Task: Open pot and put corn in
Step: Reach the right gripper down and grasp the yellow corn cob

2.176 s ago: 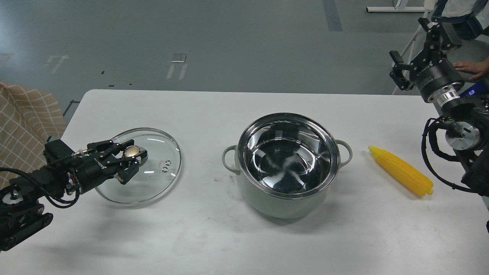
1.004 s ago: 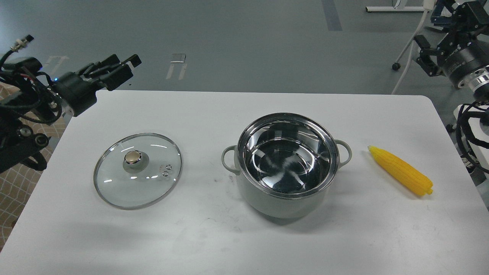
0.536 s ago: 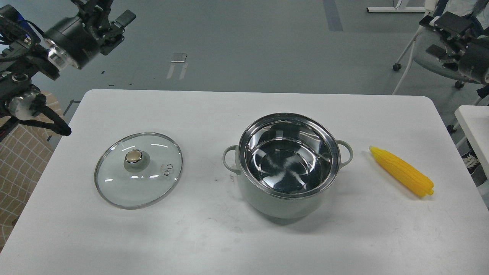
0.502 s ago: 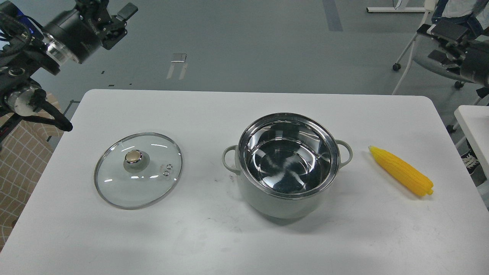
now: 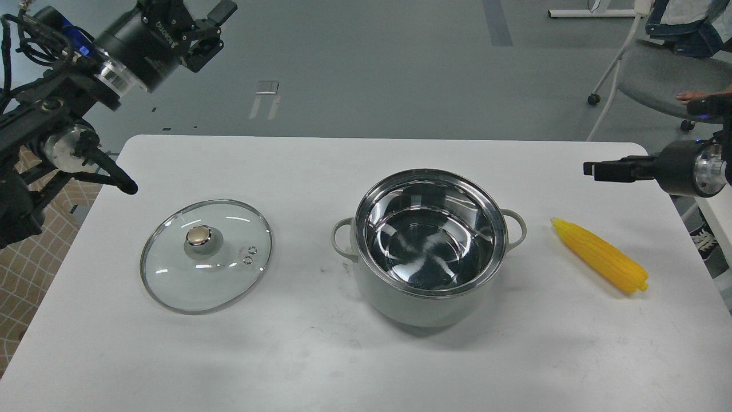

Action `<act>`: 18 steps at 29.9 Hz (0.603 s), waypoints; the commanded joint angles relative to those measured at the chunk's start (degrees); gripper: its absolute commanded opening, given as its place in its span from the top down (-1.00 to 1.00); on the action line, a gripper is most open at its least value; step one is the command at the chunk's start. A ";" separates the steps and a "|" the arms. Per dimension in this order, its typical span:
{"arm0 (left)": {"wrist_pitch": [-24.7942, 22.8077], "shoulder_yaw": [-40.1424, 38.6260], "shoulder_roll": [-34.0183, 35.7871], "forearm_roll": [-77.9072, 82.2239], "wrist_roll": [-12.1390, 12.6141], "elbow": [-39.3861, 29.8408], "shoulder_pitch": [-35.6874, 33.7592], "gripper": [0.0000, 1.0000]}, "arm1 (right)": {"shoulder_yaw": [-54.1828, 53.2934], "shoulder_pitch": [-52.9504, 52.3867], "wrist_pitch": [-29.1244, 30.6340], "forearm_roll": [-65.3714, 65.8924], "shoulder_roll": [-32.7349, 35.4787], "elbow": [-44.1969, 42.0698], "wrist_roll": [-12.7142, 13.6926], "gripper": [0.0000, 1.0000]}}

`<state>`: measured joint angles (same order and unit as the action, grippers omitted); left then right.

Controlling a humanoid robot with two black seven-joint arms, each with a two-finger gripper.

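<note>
left jaws: left gripper (image 5: 201, 23) raised at top left, beyond the table's far-left corner; fingers spread apart, nothing between them; partly cut by the top edge.
right jaws: right gripper (image 5: 606, 169) comes in from the right edge, pointing left, seen side-on as one dark bar; cannot tell whether its fingers are apart or together; holds nothing visible.
pot: grey-green pot (image 5: 431, 249) upright at table centre, uncovered, shiny steel inside with nothing in it; one loop handle on each side.
corn: yellow corn cob (image 5: 599, 255) lies flat on the table right of the pot, apart from it, near the right edge; tapered tip points toward the pot's right handle, blunt end toward the front right.
corn vs right gripper: gripper sits above and behind the cob, no contact.
lid: round glass lid (image 5: 207, 255) with gold knob lies flat, knob up, left of the pot, well apart from it.
table: white table (image 5: 320, 355), a few faint scuff marks near the pot.
background: grey floor; checked cloth (image 5: 34, 252) at left edge.
</note>
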<state>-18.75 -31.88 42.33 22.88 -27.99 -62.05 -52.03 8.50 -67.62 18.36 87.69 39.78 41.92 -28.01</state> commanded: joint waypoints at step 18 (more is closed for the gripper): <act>-0.06 0.24 -1.99 0.41 -0.01 -0.26 0.09 -0.90 | 9.52 1.78 0.27 15.14 -1.10 2.46 0.01 -1.00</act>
<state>-18.72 -31.65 40.38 23.26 -28.00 -62.32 -52.10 17.97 -66.55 18.63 102.78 39.46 45.15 -27.99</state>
